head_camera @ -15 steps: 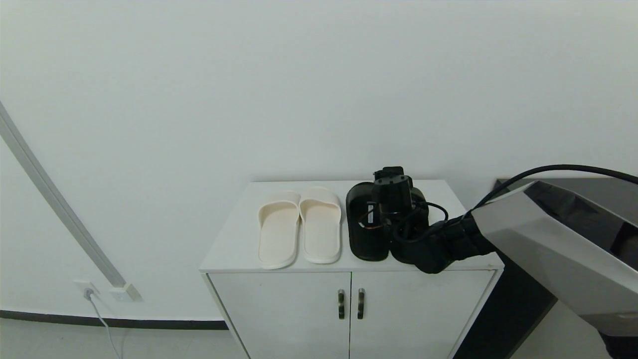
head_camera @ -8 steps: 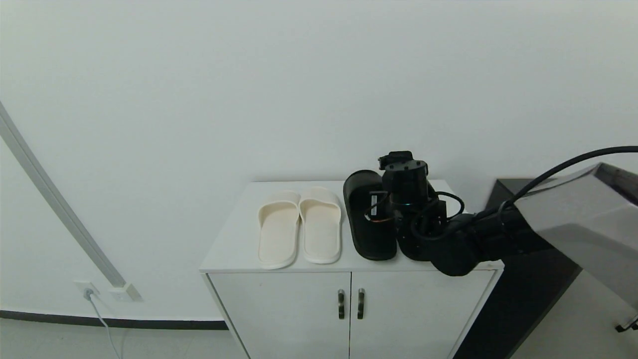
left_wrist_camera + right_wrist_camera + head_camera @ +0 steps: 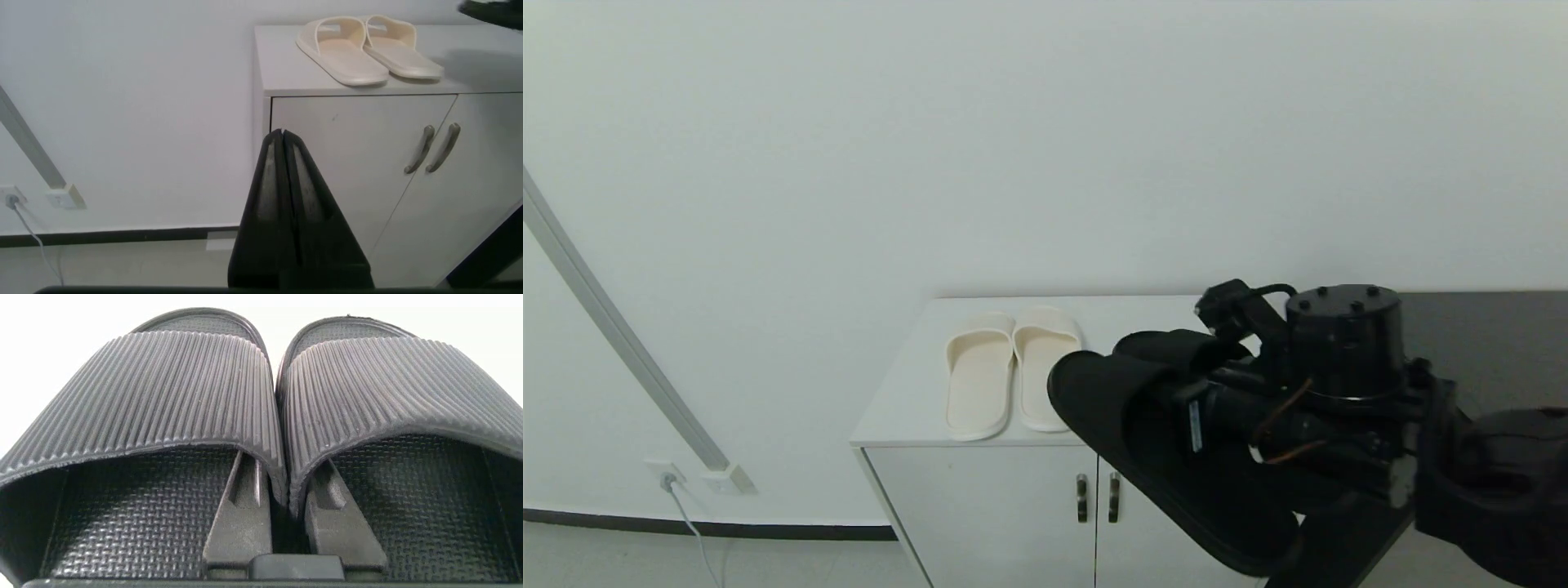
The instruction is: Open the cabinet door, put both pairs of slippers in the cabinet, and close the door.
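Black slippers [image 3: 188, 384], ribbed straps and pebbled footbeds, pinched by right fingers [image 3: 241, 523].

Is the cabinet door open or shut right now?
Shut. Both white cabinet doors sit flush, their dark handles side by side; the right gripper holds the black ribbed slippers in front.

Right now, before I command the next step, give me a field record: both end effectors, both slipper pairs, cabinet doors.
right end effector: shut on black slippers, one finger inside each, inner walls pinched together
black slippers: in the air in front of the cabinet, off its top
white slippers: side by side on cabinet top
cabinet doors: both closed
left end effector: shut, empty, apart from the cabinet
task state: door not yet opened, both pairs outside
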Robot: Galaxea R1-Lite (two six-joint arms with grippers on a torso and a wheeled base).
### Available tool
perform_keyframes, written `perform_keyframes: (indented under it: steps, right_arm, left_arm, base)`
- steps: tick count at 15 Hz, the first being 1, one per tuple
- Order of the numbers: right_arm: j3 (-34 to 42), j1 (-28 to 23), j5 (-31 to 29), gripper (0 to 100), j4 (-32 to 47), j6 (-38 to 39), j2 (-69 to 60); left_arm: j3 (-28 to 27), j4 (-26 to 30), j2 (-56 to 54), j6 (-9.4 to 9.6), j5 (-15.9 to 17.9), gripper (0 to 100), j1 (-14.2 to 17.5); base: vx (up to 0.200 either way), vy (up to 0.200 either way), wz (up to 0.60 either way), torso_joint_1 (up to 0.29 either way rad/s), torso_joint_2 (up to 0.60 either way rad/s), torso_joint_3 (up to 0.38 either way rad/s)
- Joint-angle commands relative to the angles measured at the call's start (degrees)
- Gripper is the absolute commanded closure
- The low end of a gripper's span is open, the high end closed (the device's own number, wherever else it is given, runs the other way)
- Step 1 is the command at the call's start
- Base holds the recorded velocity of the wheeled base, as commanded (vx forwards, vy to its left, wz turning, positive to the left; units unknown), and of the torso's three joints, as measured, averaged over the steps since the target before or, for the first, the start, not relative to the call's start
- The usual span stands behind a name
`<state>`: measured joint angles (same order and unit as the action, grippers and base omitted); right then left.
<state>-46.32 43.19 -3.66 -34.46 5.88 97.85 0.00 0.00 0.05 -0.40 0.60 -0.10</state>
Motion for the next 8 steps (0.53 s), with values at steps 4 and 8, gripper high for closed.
perform_keyframes:
  steps: [4,8]
  right_arm:
    - [12.4,0.3,9.3,100,0.2,-0.6,-12.5]
    - [13.9,0.2,9.5,100,0.1,-1.1,-12.4]
  left_arm:
    - [0.0,0.0,0.0,-0.04,0.0,100,0.0]
    - [0.0,0.0,0.0,-0.04,0.0,100,0.0]
  base:
    - [-0.050,0.000,0.00,0.001,0.00,0.002]
    - [-0.200,0.000,0.00,0.006,0.00,0.005]
